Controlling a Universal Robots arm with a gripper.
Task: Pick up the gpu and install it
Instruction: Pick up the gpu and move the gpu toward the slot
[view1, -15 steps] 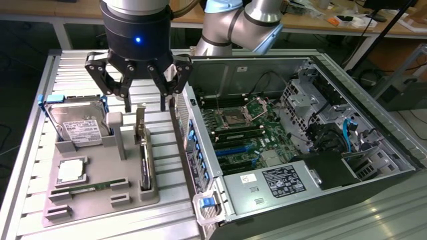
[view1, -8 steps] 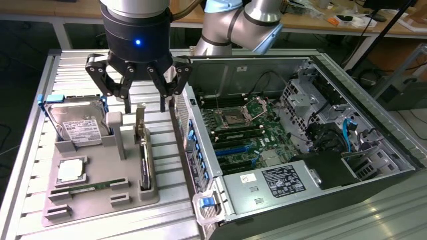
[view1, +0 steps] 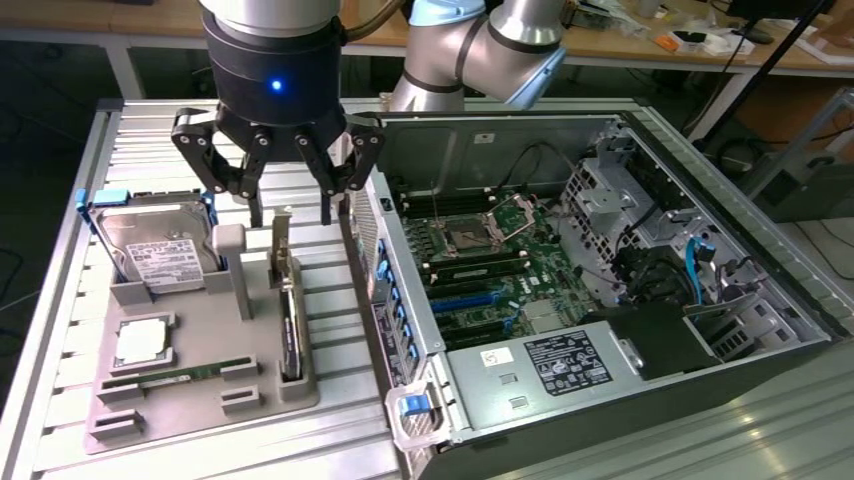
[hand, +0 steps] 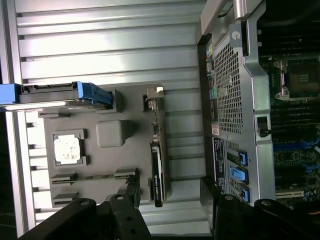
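Gripper (view1: 291, 208): fingers released, spread wide, nothing held; pos. directly above gpu (view1: 284, 300). Gpu stands on edge in slot of gray tray (view1: 220, 345), untouched. Ext. view: tray at 9 o'clock of open PC case (view1: 481, 150); hard drive (view1: 158, 250) at 10 o'clock of gpu.

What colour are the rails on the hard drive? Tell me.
Blue rails on the hard drive; the wrist view shows them best.
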